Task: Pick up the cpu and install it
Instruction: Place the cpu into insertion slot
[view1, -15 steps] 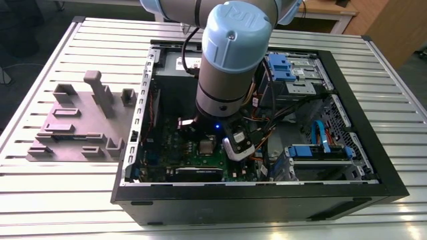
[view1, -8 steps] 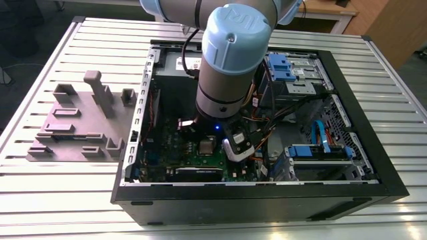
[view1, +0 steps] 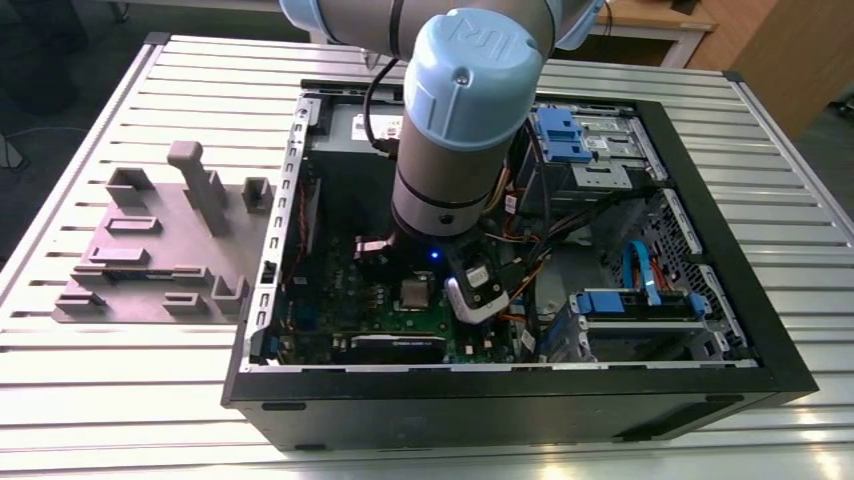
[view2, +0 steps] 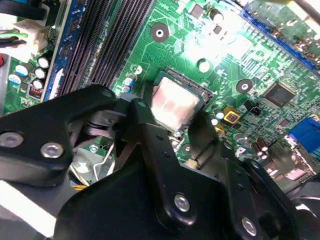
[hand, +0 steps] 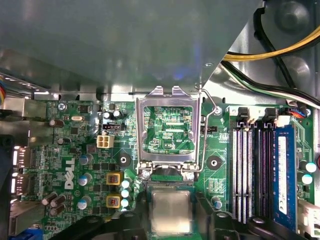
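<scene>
A slatted metal table (view1: 120, 400), with wooden furniture (view1: 781, 60) behind it, carries an open case (view1: 534, 400) and a grey plate (view1: 147, 270) at the exterior view's left edge. The cpu (hand: 170, 212) lies flat at the middle of the board (hand: 75, 150), silver top up. It is square, its edges parallel to the memory slots (hand: 250, 170), beside the open frame (hand: 168, 95). The gripper (view2: 172, 117) straddles it; whether it clamps cannot be told.

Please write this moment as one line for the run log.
place: inside open computer case | gripper: at cpu, over motherboard socket | hinged frame: open | cpu seated: cannot tell
</scene>
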